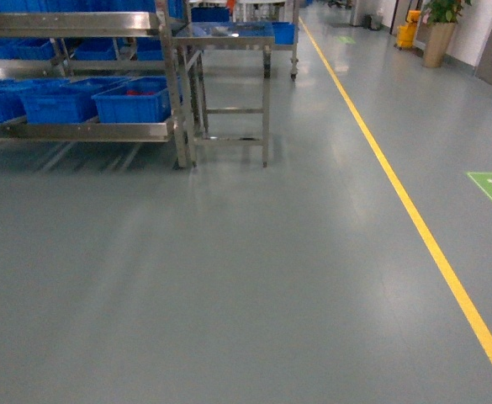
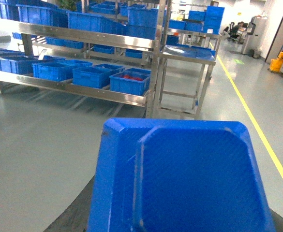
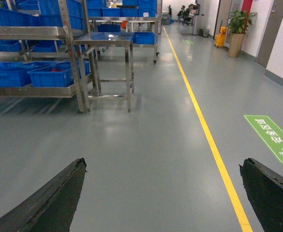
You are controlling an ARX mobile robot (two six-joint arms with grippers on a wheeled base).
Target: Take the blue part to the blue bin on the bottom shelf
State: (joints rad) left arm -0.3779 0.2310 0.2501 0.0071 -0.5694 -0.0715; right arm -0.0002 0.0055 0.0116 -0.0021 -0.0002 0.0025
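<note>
Head view shows the robot well back from the rack, with a lot of bare grey floor (image 1: pixel 229 278) in between; neither arm shows in this view. The bottom shelf (image 1: pixel 77 131) is the low steel level at the left, and blue bins (image 1: pixel 134 99) sit on it side by side; a small steel table (image 1: pixel 229 38) stands just beside the rack's right end.

In the left wrist view a big blue part (image 2: pixel 185 179) fills the bottom of the picture, close under the camera; it looks like a thick block with smooth faces and rounded edges. The left gripper looks to be carrying it, but its fingers are hidden behind the part, so I cannot tell how they stand. The right gripper (image 3: pixel 163 198) is spread wide with nothing between its dark fingers (image 3: pixel 49 203).

The part looks stiff, light and smooth, so I think it could slip; a hold on an edge should be safer than the flat face; it is wide, so it may swing.

One bin in the left wrist view has something red (image 2: pixel 131 77) inside, so I would pick another. The shelf above hangs low over the bins, and the rack post (image 1: pixel 175 93) and table legs crowd the right end. The yellow line (image 1: pixel 422 236) side has lots of free room.
</note>
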